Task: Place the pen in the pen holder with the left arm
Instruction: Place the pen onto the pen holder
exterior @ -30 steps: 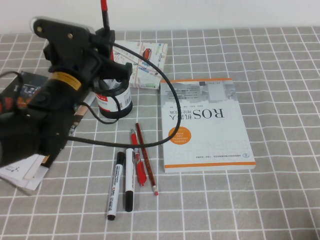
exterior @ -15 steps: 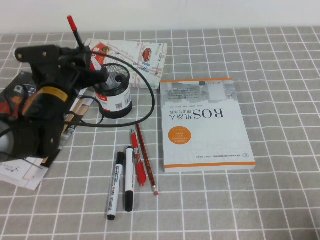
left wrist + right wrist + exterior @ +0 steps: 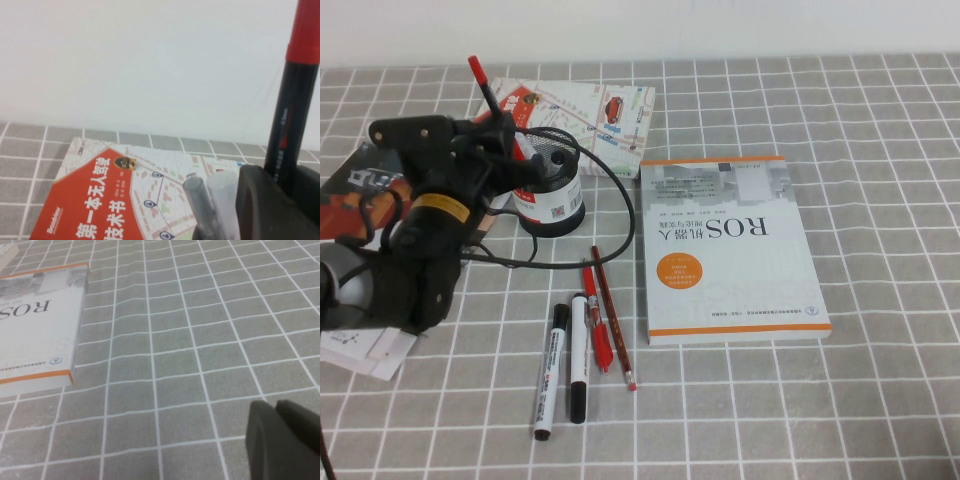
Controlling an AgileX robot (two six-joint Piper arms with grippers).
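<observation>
Beside the pen holder [image 3: 549, 190], the left gripper [image 3: 498, 128] has swung lower and leftward, jaws pinching the pen [image 3: 485, 91] at a tilt.

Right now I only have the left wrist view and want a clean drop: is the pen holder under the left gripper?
Observer: Not quite. The left gripper sits at the left rim of the pen holder, gripping the pen.
Operator: Is the pen upright?
Observer: No, its top leans left, away from the pen holder.
Operator: And the right gripper?
Observer: The right gripper hangs shut over bare cloth beside the white book.
</observation>
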